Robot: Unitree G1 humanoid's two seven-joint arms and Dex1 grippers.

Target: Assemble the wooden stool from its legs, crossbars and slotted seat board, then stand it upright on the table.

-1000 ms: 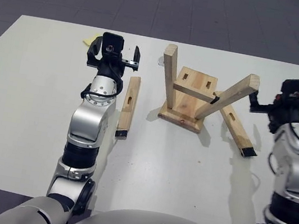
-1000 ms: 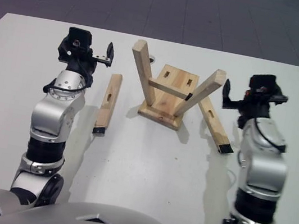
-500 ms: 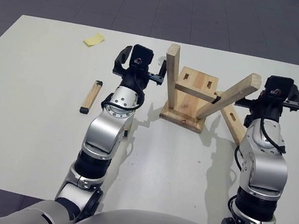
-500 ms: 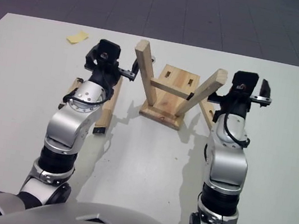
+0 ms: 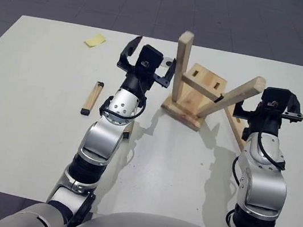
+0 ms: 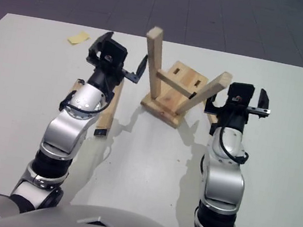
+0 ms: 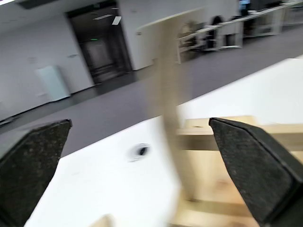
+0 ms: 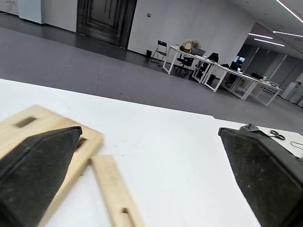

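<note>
1 pale slotted wooden seat board (image 5: 190, 103) carries 2 square wooden legs (image 5: 182, 61) and 1 crossbar (image 5: 199, 87); 2 loose legs (image 6: 105, 122) lie beside. Left gripper (image 5: 153, 56) and right gripper (image 6: 237, 102) both gape wide.

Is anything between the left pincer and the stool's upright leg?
Nothing visible does. The left pincer is open close beside the upright leg, which stands straight ahead of its gap in the wrist view.

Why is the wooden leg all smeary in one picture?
Left wrist view: the upright stool leg looks smeared and half see-through, probably motion blur. Left eye view: the same leg is crisp; the stool casts a soft shadow on the table.
</note>
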